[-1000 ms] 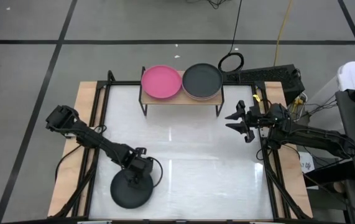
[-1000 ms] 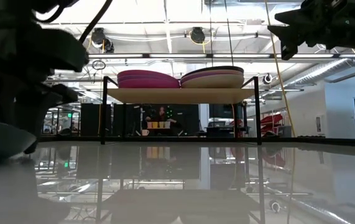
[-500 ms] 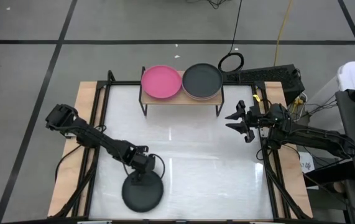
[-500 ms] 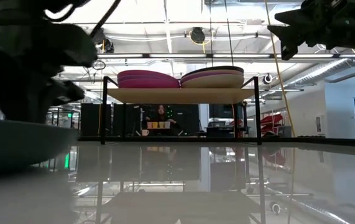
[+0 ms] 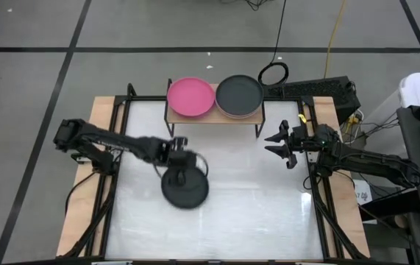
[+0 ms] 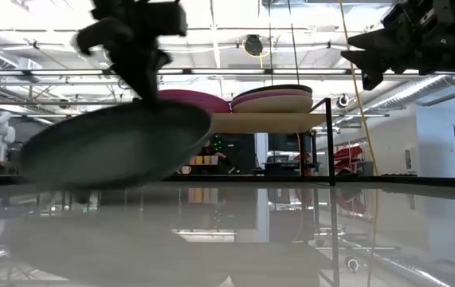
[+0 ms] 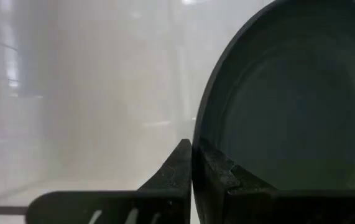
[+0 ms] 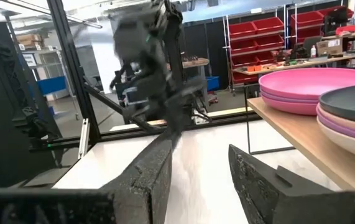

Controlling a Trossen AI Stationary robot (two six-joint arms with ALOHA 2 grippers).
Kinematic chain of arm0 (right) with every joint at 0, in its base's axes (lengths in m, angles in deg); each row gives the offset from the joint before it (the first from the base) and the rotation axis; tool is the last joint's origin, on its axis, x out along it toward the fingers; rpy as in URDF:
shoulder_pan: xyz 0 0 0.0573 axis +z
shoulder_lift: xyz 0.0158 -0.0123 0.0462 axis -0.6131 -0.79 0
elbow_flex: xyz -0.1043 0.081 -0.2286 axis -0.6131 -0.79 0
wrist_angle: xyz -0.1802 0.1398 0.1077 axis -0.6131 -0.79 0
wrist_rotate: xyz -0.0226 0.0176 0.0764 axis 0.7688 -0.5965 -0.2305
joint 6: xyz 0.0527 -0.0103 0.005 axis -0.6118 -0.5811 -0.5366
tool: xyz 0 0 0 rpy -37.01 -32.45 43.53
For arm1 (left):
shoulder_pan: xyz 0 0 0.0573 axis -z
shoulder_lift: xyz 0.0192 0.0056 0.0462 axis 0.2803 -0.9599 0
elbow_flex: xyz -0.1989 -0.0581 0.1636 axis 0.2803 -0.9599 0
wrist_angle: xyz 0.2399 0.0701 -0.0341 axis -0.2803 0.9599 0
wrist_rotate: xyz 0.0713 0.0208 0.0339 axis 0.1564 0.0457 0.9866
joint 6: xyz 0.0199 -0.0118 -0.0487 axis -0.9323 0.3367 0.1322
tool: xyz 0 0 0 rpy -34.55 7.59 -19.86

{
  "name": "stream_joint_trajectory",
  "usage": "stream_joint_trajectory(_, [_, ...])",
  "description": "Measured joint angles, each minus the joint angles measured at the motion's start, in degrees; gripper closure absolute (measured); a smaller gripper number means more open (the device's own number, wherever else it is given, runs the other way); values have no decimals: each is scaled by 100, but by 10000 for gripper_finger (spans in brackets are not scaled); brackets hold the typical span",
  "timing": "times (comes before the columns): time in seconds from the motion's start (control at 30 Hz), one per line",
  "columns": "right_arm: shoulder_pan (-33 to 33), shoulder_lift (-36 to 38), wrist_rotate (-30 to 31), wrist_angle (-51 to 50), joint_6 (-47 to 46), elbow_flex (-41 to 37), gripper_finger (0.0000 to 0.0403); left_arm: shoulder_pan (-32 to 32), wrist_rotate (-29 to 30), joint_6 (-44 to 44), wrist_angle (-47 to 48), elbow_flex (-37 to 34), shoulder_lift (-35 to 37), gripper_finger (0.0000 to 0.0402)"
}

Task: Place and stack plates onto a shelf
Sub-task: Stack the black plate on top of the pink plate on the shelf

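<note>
Okay, quick update. Left pincer point(image 5: 178, 159) is clamped tight on the rim of a black plate point(image 5: 187, 189). Shows nicely in the left wrist view, both fingers pressed onto the plate's edge. Hangs tilted under the fingertips in the low view, clear of the table point(image 5: 254, 210).

Big change from half a second back: was down by the near-left corner of the table then, barely off the surface. Now swung up and in toward the middle, a good chunk closer to the shelf point(image 5: 213, 120). Still well apart from it though, with the shelf sitting ahead of the pincer and off toward the right arm's side.

On the shelf: a pink stack point(image 5: 191, 97) and, just beside it, a stack with a dark plate on top point(image 5: 239, 96). Looks like purple and beige under that dark one in the right wrist view.

Means pickup is done and the carry is underway. Probably headed for the pink stack, but can't say for sure. Needs levelling out before going down, since that tilt could clip a stack edge.

Right pincer point(image 5: 277, 145) just waits at the table's right edge beside the shelf, fingers spread, nothing held, same as a second ago.
</note>
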Motion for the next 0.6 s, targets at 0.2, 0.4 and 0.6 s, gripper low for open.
stream_joint_trajectory(0.2, [1, -3, 2, -3, 1, 0, 264, -956, 1226, -737, 348, 999, 6, 392])
stream_joint_trajectory(0.4, [1, -17, 27, 13, -79, -177, 264, -1999, 1229, -1255, 381, 1841, -1, 392])
stream_joint_trajectory(0.6, [-1, -17, 416, 124, -83, -378, 264, -3001, 876, -1462, 376, 2829, 8, 392])
